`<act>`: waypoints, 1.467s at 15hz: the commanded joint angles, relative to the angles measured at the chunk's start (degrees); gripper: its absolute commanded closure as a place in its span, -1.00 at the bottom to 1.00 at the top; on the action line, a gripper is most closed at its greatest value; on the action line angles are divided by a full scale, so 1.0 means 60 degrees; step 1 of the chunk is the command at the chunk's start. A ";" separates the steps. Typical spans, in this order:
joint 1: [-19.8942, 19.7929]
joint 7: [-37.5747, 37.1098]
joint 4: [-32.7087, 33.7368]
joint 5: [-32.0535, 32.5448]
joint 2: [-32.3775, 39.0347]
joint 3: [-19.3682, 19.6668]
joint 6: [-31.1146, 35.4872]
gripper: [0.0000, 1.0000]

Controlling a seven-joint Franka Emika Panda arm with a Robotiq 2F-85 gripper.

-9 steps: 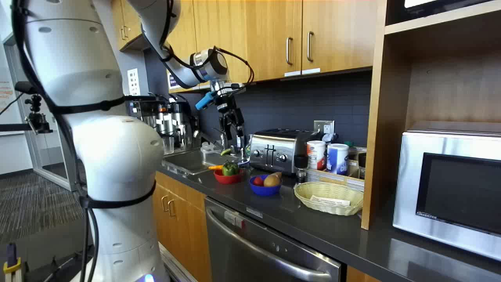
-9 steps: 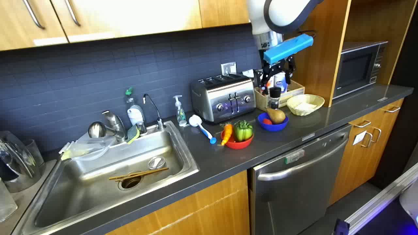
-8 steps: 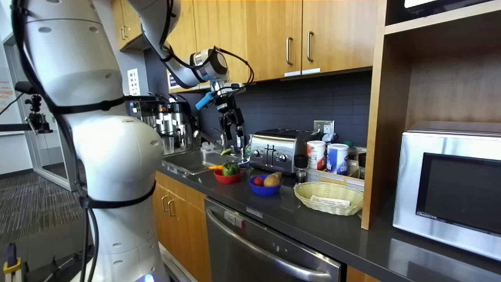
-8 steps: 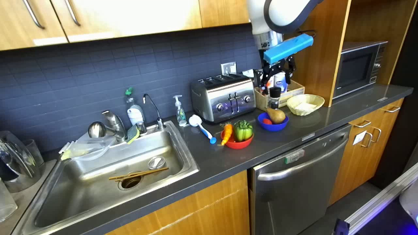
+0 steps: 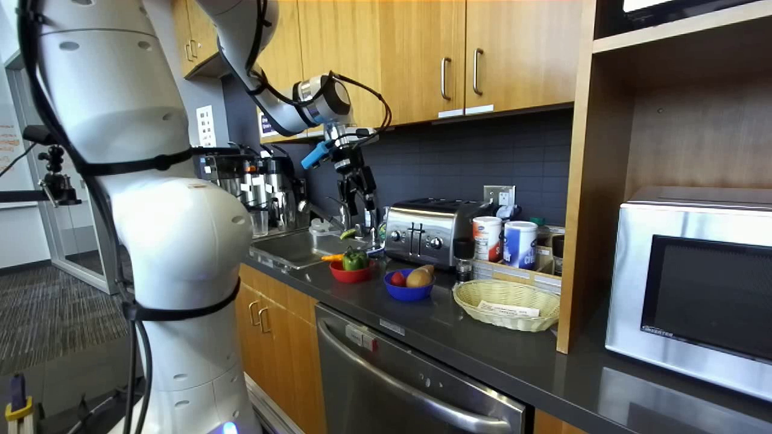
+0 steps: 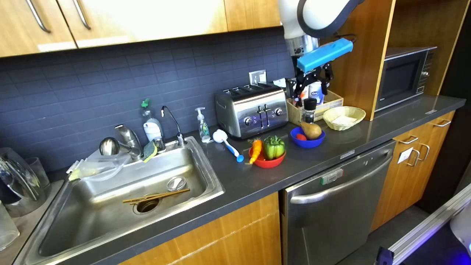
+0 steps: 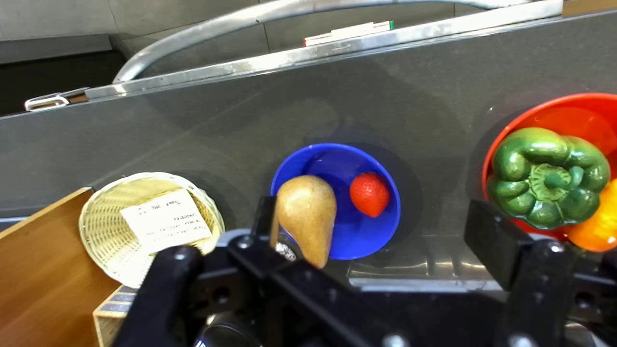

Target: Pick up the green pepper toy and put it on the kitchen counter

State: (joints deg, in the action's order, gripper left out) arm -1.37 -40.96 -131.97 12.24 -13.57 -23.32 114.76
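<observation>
The green pepper toy (image 6: 274,148) sits in a red bowl (image 6: 268,164) beside an orange carrot toy (image 6: 256,150). The bowl stands on the dark kitchen counter (image 6: 235,180). The pepper also shows in an exterior view (image 5: 355,260) and at the right of the wrist view (image 7: 549,176). My gripper (image 6: 311,94) is open and empty, high above the counter in both exterior views (image 5: 360,205). In the wrist view the wide-apart fingers (image 7: 378,231) frame the area over the blue bowl, and the right finger appears just below-left of the pepper.
A blue bowl (image 6: 308,142) with a pear and a red strawberry toy stands next to the red bowl. A toaster (image 6: 254,108), pepper grinder (image 6: 310,110) and wooden box stand behind. A wicker basket (image 5: 506,301) is beside the cabinet panel. The sink (image 6: 121,217) lies beyond a scrub brush (image 6: 229,145).
</observation>
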 commanded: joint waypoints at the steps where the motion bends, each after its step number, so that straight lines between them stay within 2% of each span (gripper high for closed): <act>1: 0.0534 -0.0105 0.0019 0.0134 0.0057 0.0503 -0.0043 -1.00; 10: 0.0568 -0.0071 0.0022 0.0105 0.0042 0.0594 -0.0025 -1.00; 16: 0.1240 0.0007 -0.0392 0.0746 0.0475 0.0613 0.1586 -1.00; 22: 0.1800 0.0121 -0.0555 0.1329 0.1156 0.0653 0.2700 -1.00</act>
State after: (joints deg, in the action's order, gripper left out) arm 7.97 -40.81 -135.12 18.39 -8.25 -20.03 128.28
